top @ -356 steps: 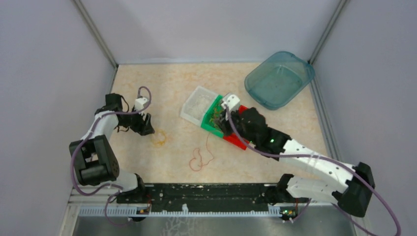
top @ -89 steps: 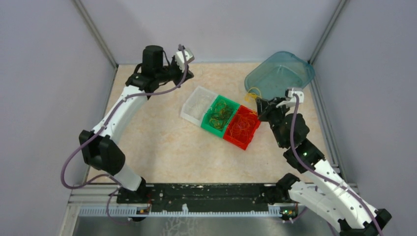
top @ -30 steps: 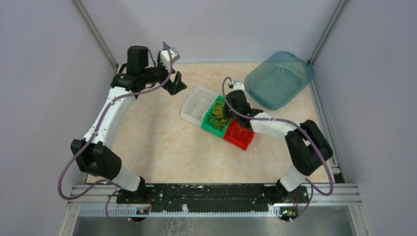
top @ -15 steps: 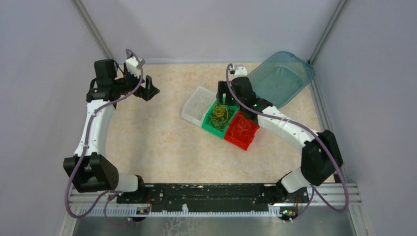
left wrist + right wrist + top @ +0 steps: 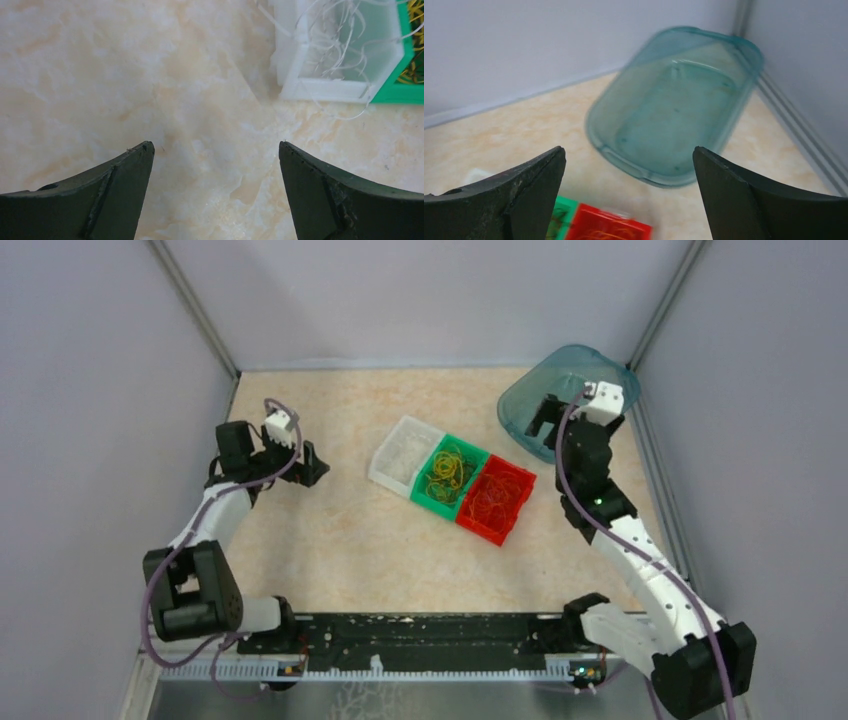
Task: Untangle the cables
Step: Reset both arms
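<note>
Cables (image 5: pixel 450 470), yellow and orange loops, lie in green bin (image 5: pixel 430 502) and red bin (image 5: pixel 487 531); both jaws gape empty.

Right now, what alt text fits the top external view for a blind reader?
White, green and red plastic bins, joined in a row, hold thin coloured loop cables mid-table. Both tools are open and empty: left tool left of the bins, right tool at a translucent teal tub.

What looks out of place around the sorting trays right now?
Some white strands hang over the white tray's walls and trail onto the table. The teal tub lies flat near the far right corner. Nothing else stands out.
</note>
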You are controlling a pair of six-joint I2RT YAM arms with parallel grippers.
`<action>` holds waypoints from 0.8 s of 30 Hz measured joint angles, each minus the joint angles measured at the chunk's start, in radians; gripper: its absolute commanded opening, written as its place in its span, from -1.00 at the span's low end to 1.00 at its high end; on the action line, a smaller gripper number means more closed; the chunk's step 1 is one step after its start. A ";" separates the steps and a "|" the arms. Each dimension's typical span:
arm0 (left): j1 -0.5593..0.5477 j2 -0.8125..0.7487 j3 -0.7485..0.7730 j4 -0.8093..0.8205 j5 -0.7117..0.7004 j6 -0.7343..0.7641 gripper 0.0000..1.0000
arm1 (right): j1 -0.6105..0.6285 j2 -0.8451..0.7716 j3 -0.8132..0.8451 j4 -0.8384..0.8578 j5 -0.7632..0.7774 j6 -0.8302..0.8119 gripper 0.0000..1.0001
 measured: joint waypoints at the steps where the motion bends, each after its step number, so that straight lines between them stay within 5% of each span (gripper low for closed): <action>1: 0.000 0.013 -0.049 0.046 -0.004 -0.015 0.99 | -0.019 -0.013 -0.049 0.027 0.027 -0.011 0.98; 10: 0.000 0.132 -0.296 0.531 -0.046 -0.149 0.99 | -0.176 0.050 -0.473 0.424 0.249 -0.150 0.98; 24: -0.016 0.211 -0.574 1.144 -0.177 -0.285 0.99 | -0.237 0.380 -0.663 0.871 0.213 -0.158 0.98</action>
